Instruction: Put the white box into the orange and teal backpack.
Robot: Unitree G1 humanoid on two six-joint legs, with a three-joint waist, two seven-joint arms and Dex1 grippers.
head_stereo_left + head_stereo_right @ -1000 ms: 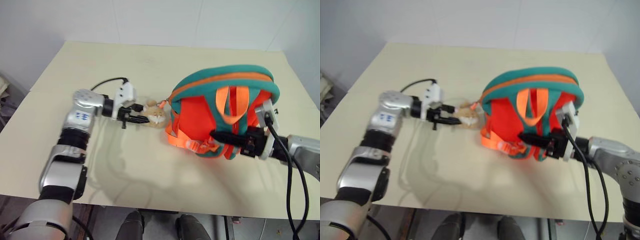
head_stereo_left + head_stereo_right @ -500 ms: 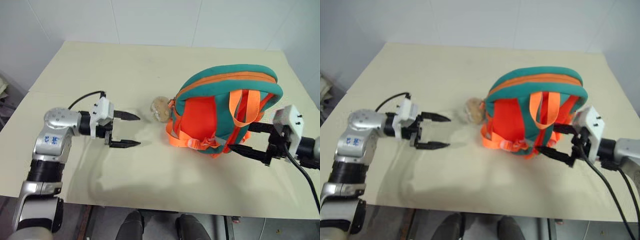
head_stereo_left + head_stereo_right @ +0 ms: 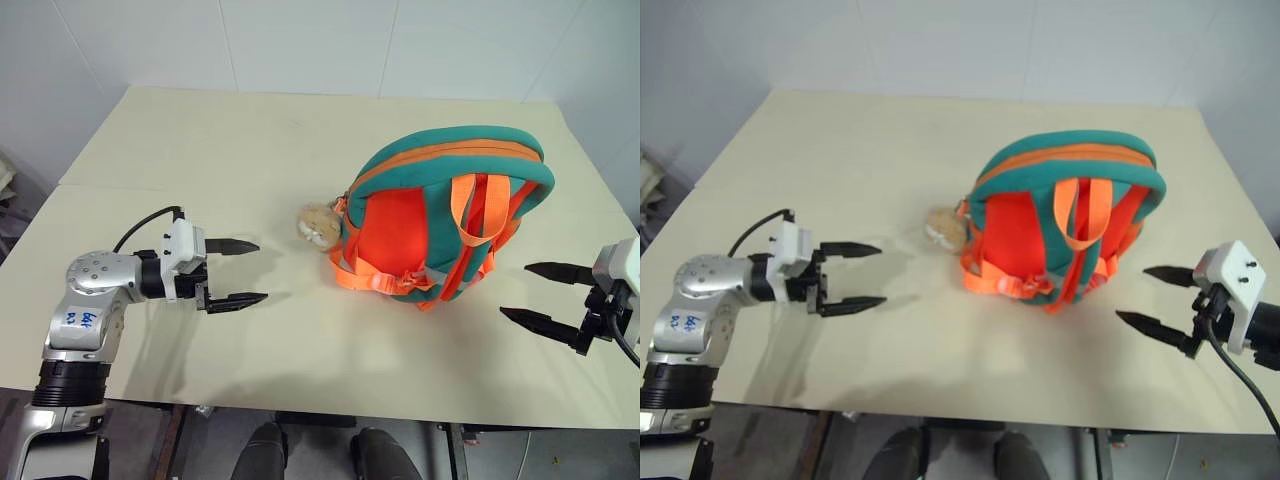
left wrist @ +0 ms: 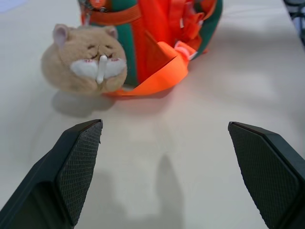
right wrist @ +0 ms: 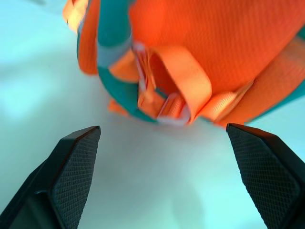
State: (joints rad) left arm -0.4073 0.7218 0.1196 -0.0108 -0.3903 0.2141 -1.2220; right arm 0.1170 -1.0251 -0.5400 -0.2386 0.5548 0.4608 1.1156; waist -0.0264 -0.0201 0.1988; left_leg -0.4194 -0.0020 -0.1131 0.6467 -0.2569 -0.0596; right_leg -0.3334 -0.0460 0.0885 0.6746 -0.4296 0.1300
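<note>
Item one on my feed: the bench (image 3: 300, 130), a broad rectangular top in pale cream, matt, with a faint seam running from its left edge toward the middle; its surface carries soft grey shadows near the front edge. Item two: the wall (image 3: 300, 40) behind the bench, white panels with thin vertical joints. Item three: the floor (image 3: 240, 425) under the front edge of the bench, dark grey, seen as a narrow strip. Item four: a pale object (image 3: 5, 180) at the far left margin beside the bench, cut off by the edge; I cannot tell what it is.
</note>
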